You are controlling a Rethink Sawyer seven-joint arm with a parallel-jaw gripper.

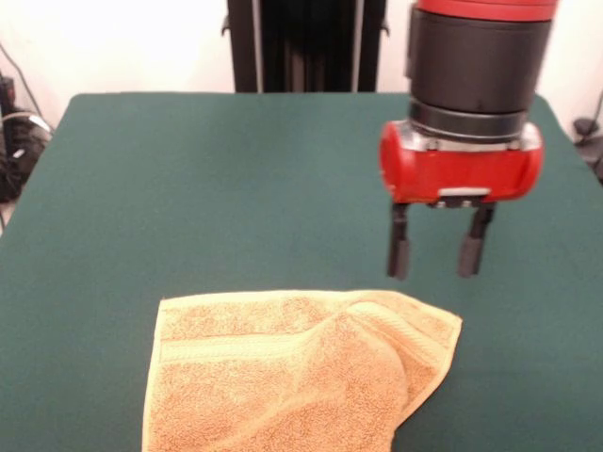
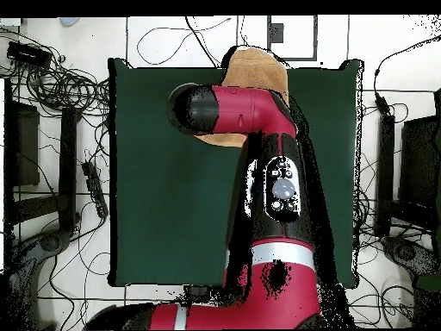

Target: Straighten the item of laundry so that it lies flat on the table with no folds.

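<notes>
One orange-tan towel [image 1: 300, 369] lies at the near edge of the single green table [image 1: 188, 188], its right corner folded over in one raised ridge. One gripper [image 1: 439, 245] hangs just above that corner, two fingers [image 1: 399, 247] spread apart and empty.

The orange-tan terry towel [image 1: 292, 372] sits at the near edge of the dark green worktop [image 1: 207, 188], partly cut off by the picture's bottom. It's not flat: the right side is bunched, with a raised fold running diagonally toward the right corner. A woven band crosses near its far edge.
</notes>
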